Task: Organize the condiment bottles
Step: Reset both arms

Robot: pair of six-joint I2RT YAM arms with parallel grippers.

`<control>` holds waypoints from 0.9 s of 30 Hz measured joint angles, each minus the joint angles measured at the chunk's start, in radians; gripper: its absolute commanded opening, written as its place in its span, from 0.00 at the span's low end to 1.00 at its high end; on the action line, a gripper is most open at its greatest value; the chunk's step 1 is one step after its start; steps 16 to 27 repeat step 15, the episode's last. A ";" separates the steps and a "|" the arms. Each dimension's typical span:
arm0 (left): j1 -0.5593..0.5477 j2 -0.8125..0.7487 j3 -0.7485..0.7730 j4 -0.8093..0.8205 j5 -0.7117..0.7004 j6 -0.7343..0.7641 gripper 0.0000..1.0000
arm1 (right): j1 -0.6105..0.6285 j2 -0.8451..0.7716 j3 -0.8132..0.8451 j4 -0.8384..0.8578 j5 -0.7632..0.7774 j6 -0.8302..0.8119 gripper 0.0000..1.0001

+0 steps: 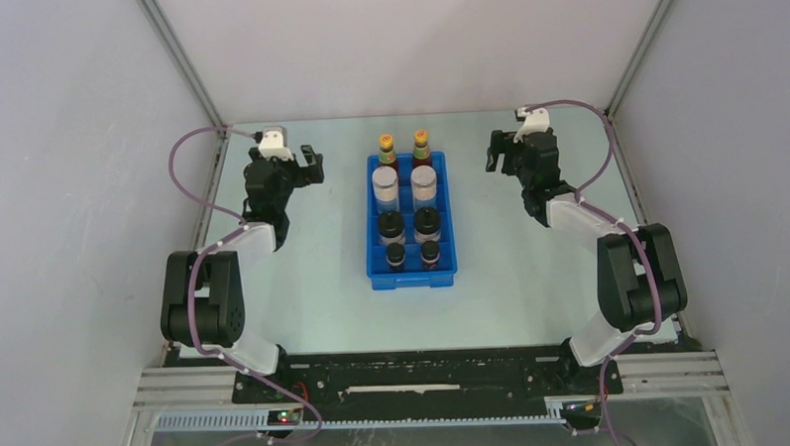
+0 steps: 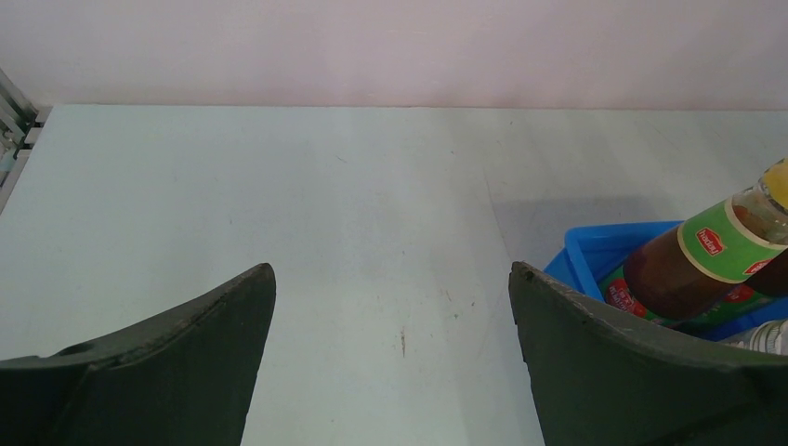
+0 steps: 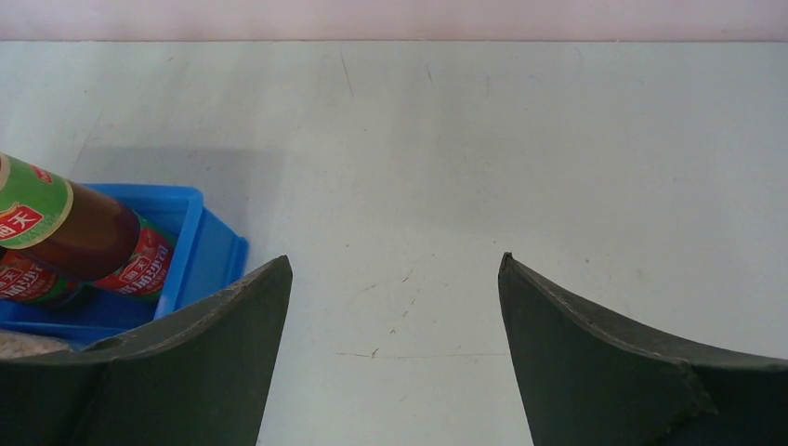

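Fingers of the left hand (image 2: 390, 279) and the right hand (image 3: 395, 265) stand wide apart and hold nothing, over the desk (image 1: 304, 286), one on each side of the blue tray (image 1: 411, 280). All eight condiment bottles (image 1: 427, 223) stand in the tray in pairs: red sauce bottles (image 1: 386, 149) at the far end, then grey-lidded jars (image 1: 385, 184), black-lidded jars (image 1: 391, 226) and tiny dark jars (image 1: 395, 255). I judge the sorting is finished.

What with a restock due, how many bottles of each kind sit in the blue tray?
Red sauce bottles with yellow caps: 2
Clear grey-lidded jars: 2
Pale black-lidded jars: 2
Tiny dark black-capped jars: 2
Total: 8
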 measured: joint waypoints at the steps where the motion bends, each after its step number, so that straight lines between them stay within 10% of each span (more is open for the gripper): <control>1: 0.000 0.000 0.000 0.001 0.000 0.000 0.99 | 0.000 0.001 0.000 0.000 0.002 0.001 0.90; 27: 0.000 0.000 0.000 0.006 0.006 -0.008 0.99 | 0.006 0.002 0.011 -0.012 0.054 0.035 0.91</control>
